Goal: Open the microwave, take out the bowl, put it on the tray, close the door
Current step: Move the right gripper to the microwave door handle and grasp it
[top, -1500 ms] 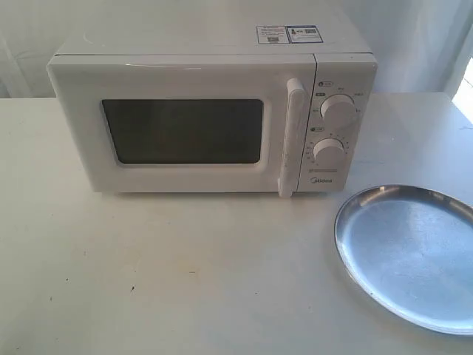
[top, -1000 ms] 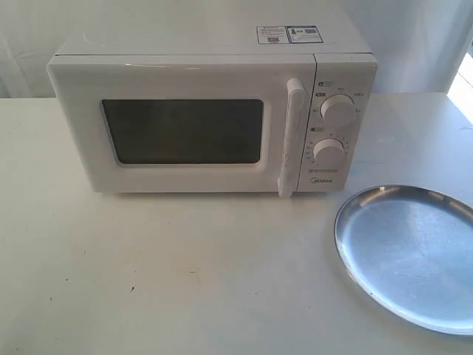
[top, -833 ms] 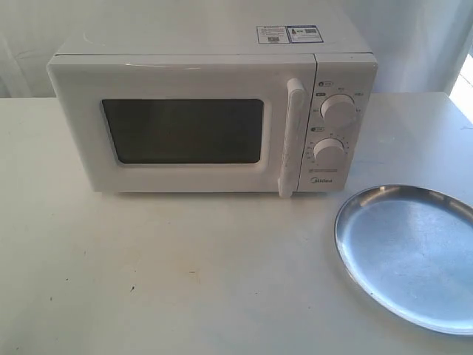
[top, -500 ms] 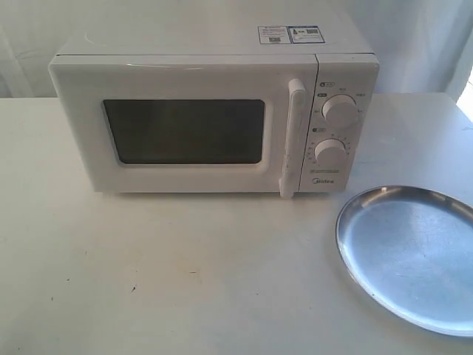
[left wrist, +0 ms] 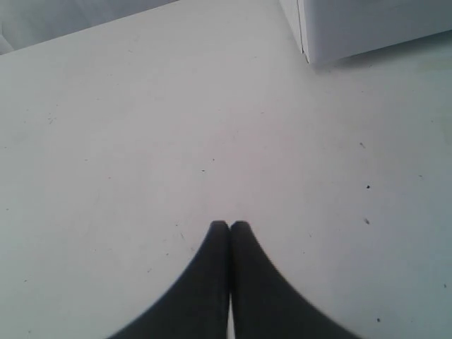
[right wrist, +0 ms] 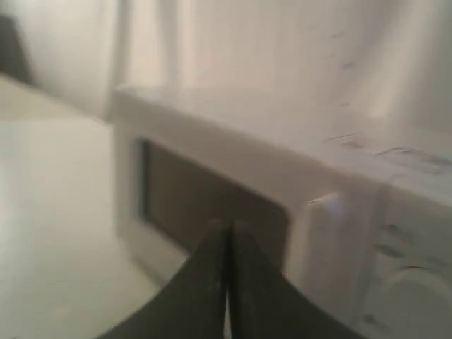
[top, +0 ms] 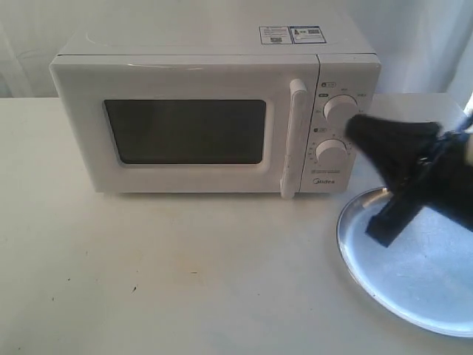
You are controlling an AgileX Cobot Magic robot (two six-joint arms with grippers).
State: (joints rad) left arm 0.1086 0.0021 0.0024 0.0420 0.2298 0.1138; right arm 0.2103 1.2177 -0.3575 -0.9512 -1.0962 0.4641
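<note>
The door (top: 185,133) is sitting shut, opening's only starting. Right claw (right wrist: 227,227), pinched together, is hovering near the handle (top: 295,137); it'll need spreading to grab. Left claw (left wrist: 229,227) is pinched too.

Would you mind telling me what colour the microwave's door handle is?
The handle is plain white, clearest in the exterior view.

microwave (top: 74,81): white, white dials (top: 340,109) | door (top: 185,132): white frame, dark grey-brown window | stickers (top: 290,34) on microwave top: white with blue | tray (top: 414,296) beside microwave: shiny silver | table (top: 185,266): off-white, tiny dark specks | left gripper (left wrist: 229,226), right gripper (right wrist: 226,227): black
</note>
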